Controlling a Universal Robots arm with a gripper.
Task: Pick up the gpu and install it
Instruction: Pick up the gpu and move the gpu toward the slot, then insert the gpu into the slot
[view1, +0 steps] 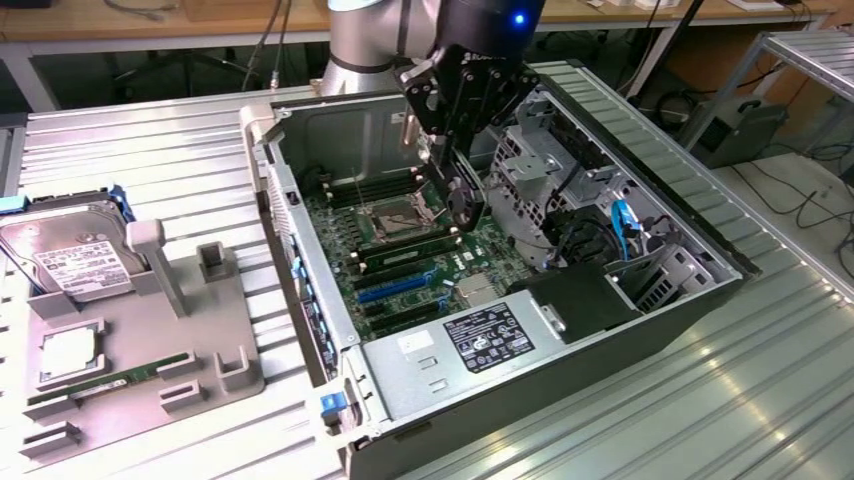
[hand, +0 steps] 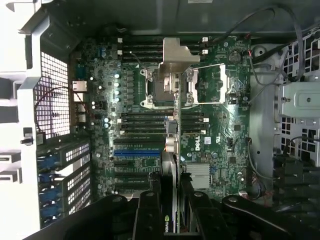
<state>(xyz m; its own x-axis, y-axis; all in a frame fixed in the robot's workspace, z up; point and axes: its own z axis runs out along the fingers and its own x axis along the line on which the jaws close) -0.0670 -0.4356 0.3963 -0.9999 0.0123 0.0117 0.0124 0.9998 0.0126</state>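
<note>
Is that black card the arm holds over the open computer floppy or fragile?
Probably stiff: the gpu hangs straight, edge-on, from the end effector without sagging. Likely fragile, being a thin board. Its metal bracket may make that end heavier.

Robot arm: a smooth, round tube of pale silver-grey metal, crossed by a ring seam where one section meets the next. Next to it is the wrist housing, glossy black and boxy with softened edges, with a small blue light glowing on its face. The gripper is matt black throughout, built from hinged link bars joined at round pivots. Seen from the wrist, its two fingers are flat black bars with rounded knuckles. Each is flanked by a broader outer link whose pivot heads show dull grey highlights. ROBOTIQ lettering can be read on the gripper body.
</note>
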